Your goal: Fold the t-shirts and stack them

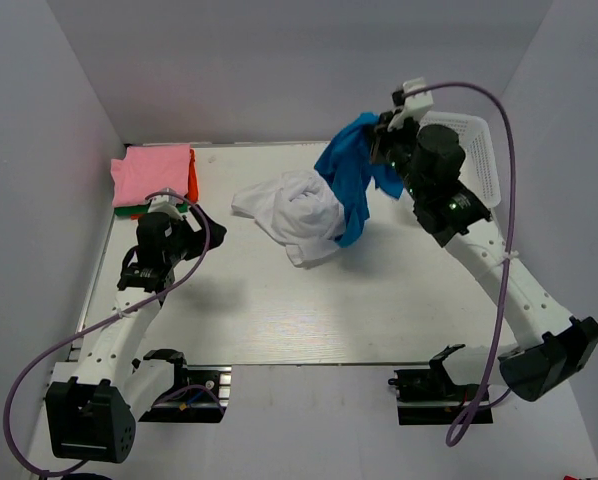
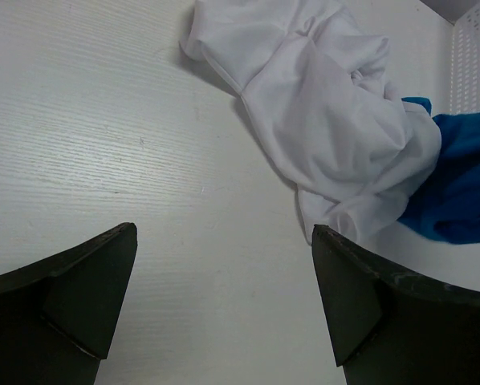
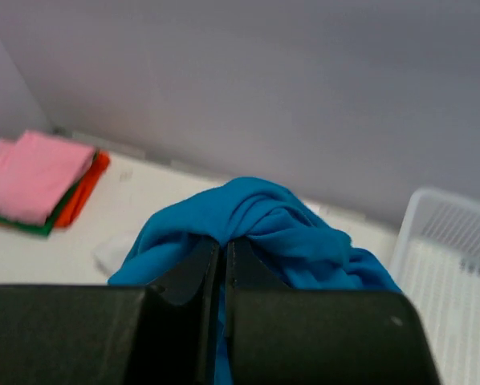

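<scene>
My right gripper (image 1: 379,128) is shut on the bright blue t-shirt (image 1: 351,175) and holds it up above the table's back right; the cloth hangs down onto the crumpled white t-shirt (image 1: 297,212) at mid-table. In the right wrist view the blue shirt (image 3: 256,220) bunches over my shut gripper (image 3: 223,241). My left gripper (image 1: 201,222) is open and empty, left of the white shirt (image 2: 320,112); it (image 2: 224,241) looks over bare table. A folded stack, pink t-shirt (image 1: 154,175) over orange-red (image 1: 192,182) and green (image 1: 129,212), lies at the back left.
A white mesh basket (image 1: 474,155) stands at the back right, behind my right arm; it also shows in the right wrist view (image 3: 453,265). Grey walls close in the table on three sides. The white table (image 1: 309,310) has bare surface in front.
</scene>
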`<control>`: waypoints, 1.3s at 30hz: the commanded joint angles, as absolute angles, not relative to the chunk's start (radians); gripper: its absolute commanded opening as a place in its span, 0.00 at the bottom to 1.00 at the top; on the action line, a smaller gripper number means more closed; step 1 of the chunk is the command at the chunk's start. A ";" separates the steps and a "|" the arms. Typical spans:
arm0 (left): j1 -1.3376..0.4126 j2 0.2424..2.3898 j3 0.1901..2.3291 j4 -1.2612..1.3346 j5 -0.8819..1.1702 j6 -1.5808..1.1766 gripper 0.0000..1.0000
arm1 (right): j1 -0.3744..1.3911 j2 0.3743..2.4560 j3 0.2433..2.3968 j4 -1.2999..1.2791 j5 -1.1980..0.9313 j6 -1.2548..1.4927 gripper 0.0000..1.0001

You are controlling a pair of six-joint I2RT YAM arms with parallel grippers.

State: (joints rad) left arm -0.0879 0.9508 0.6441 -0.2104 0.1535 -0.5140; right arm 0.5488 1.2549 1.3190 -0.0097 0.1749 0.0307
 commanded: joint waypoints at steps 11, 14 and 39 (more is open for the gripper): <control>-0.084 0.928 0.701 -0.258 0.103 -0.543 1.00 | 0.401 1.647 2.118 0.081 0.492 -0.259 0.00; -0.084 0.939 0.713 -0.267 0.094 -0.543 1.00 | 0.361 1.702 2.187 0.176 0.553 -0.352 0.00; -0.095 1.278 0.913 -0.322 0.081 -0.503 1.00 | -0.048 2.118 1.980 -0.178 0.345 -0.131 0.34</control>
